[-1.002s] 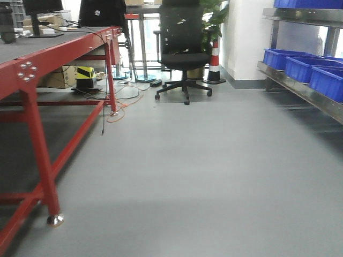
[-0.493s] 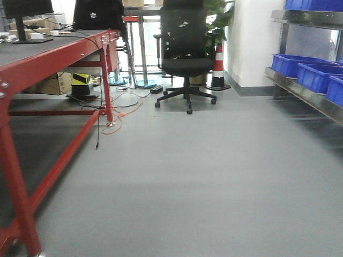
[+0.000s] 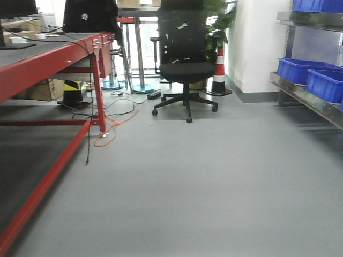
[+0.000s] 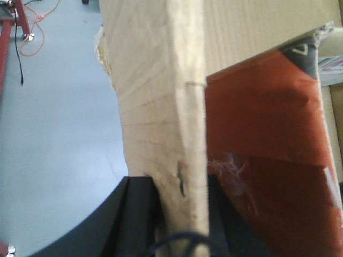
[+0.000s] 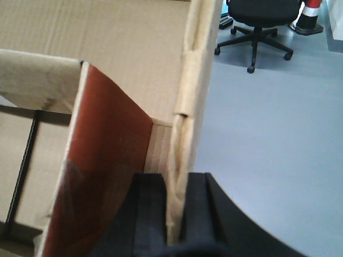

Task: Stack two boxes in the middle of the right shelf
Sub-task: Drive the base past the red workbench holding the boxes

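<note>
Left gripper [image 4: 181, 199]: clenched on the upright wall of the box [image 4: 155, 80]. One black finger [image 4: 140, 214] lies on the outer face and the other on the inner face, with the wall's raw top edge running up between them.
Right gripper [image 5: 174, 199]: likewise clamped on a cardboard wall [image 5: 187, 80], its two dark fingers pressed against either side of the thin, crumpled edge.
Box, location: held at the grippers above bare grey floor [image 4: 59, 134], brown corrugated card with faint ribs showing on the outside.
Box, inside: a red-brown panel [image 4: 268, 134] with a glossy, tape-like sheen stands against the inner wall. The right wrist view shows the same colour of panel [image 5: 102, 160] slanting down into the open box beside a bent flap [image 5: 37, 75]. What else lies in it cannot be made out.
Shelf [image 3: 311, 104]: a shiny steel rack at the right edge of the front view, its rail running away towards the white wall.
Blue bins [image 3: 300, 69]: set side by side on that steel level, with another on the level above. Their insides are hidden from this angle.
Red-framed table [image 3: 48, 61]: along the left, with an orange cable [image 3: 115, 120] looped on the floor by its leg.
Office chair [image 3: 185, 59]: black, mid-aisle at the far end, with a striped cone [image 3: 218, 69] just beside it.
</note>
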Controlling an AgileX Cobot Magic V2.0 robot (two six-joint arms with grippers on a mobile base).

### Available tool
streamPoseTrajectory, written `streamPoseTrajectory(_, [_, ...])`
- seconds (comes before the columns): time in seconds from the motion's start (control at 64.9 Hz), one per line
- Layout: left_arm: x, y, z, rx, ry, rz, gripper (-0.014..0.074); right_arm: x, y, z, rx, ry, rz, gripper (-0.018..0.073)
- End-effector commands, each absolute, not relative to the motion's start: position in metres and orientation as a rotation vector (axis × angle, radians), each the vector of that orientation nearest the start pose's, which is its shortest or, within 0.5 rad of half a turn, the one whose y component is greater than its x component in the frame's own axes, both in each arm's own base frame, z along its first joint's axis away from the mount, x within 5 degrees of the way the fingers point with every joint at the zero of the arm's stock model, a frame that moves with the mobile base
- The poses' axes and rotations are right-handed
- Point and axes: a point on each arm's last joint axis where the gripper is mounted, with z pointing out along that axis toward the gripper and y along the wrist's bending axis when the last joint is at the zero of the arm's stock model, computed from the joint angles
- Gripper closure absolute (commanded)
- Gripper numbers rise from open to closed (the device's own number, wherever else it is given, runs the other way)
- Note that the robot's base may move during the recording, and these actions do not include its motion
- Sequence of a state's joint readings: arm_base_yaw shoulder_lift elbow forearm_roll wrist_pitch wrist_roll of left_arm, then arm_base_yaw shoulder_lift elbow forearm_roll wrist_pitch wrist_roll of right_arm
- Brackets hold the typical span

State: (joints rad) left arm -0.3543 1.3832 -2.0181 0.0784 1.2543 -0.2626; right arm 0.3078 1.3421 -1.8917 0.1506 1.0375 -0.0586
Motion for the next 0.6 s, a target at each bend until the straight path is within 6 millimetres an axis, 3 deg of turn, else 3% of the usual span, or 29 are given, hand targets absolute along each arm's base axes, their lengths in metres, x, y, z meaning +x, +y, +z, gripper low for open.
streamPoseTrajectory(0.0, [0.216, -0.0736, 0.5568, 0.075, 2.027, -0.31, 0.0708, 0.2284, 0.0806, 0.5483, -0.357, 1.869, 0.295, 0.0711])
streamPoseTrajectory(0.586, [0.2168, -0.0712, 0.5569, 0.068, 2.023, -0.275, 0.0708, 0.2285, 0.0807, 0.5486, -0.356, 1.865, 0.295, 0.0711])
